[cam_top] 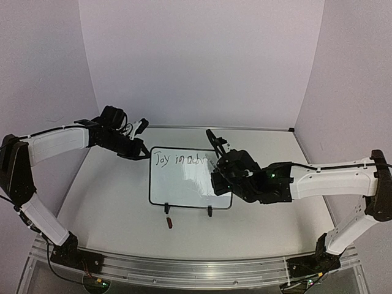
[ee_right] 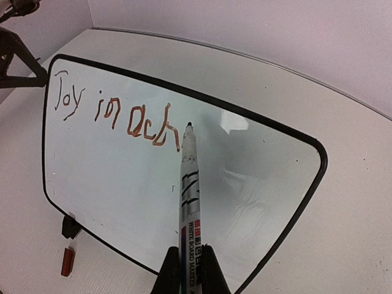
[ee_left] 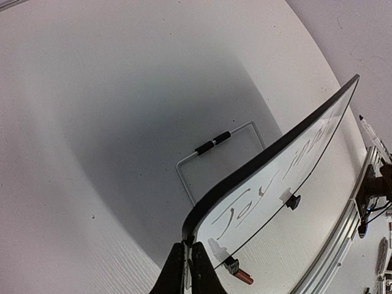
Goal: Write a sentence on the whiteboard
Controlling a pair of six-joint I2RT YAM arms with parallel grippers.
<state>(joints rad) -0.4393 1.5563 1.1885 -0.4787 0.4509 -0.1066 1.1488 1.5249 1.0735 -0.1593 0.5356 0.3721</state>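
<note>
Pinches the whiteboard (cam_top: 184,184), propped on its feet on the table (cam_top: 110,184), at its upper left corner with the left gripper (ee_left: 188,260) closed tight; clamps a marker (ee_right: 188,184) in the closed right gripper (ee_right: 188,263), tip at the whiteboard just right of "Joy in ach"

**A Robot Lab With a Little Test Booth**

This looks like a robot lab, not a home or a shop. Two robot arms, the left arm (cam_top: 58,142) and the right arm (cam_top: 334,179), are bolted to a long metal rail (cam_top: 196,269). The rail runs along the near edge of a plain white tabletop (cam_top: 104,196). Small green lights (cam_top: 103,283) glow down by the arm bases. Bare, pale walls (cam_top: 202,61) stand close around the tabletop at the back and on both sides, like a little booth. The right arm holds a marker (ee_right: 188,184) at a small whiteboard (cam_top: 184,184) that stands on the tabletop.
</note>
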